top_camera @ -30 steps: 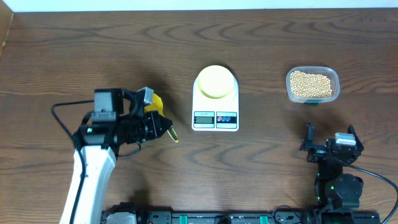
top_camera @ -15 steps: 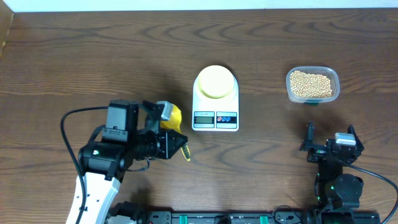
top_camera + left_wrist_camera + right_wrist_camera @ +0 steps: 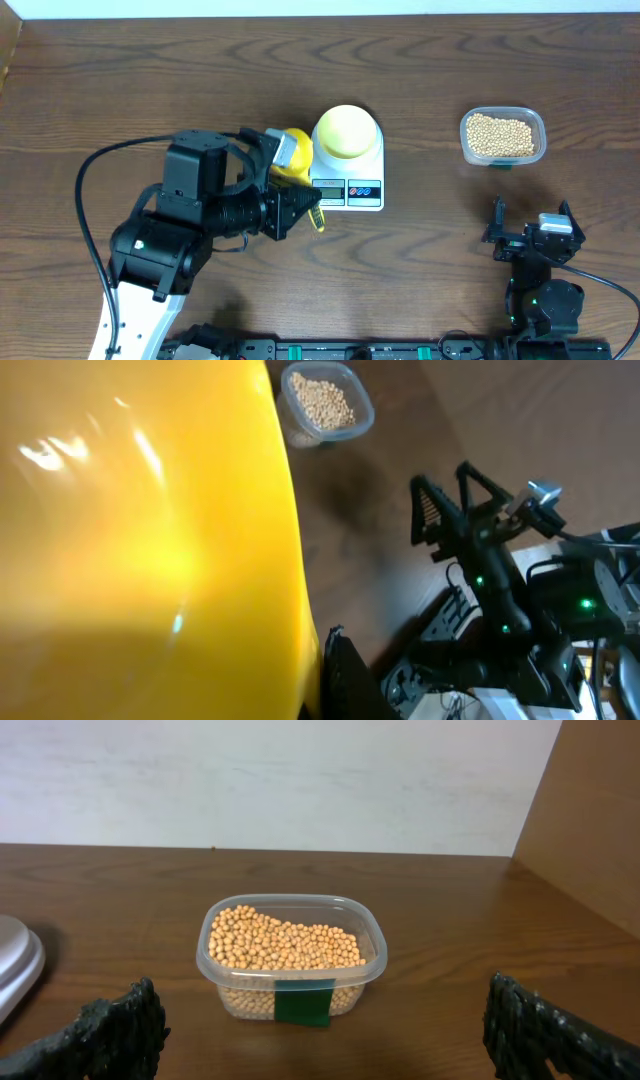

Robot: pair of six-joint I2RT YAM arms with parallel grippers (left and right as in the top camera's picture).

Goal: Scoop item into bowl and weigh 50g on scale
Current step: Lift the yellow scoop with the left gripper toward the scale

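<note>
The tan beans (image 3: pixel 501 134) fill a clear tub (image 3: pixel 503 158) at the back right; they also show in the right wrist view (image 3: pixel 285 943) and the left wrist view (image 3: pixel 320 400). The pale yellow-green bowl (image 3: pixel 347 131) sits on the white scale (image 3: pixel 347 192) at mid table. My left gripper (image 3: pixel 300 208) is shut on a bright yellow scoop (image 3: pixel 292 160), held just left of the scale; the scoop fills the left half of the left wrist view (image 3: pixel 140 540). My right gripper (image 3: pixel 528 232) is open and empty, near the front right, facing the tub.
A wooden wall panel (image 3: pixel 590 820) rises to the right of the tub. A white wall (image 3: pixel 280 780) runs behind the table. Cables and electronics sit at the table's front edge (image 3: pixel 520 670).
My left arm has moved right and toward the back with the yellow scoop, from the left middle of the table to beside the scale. The right arm has not moved.
</note>
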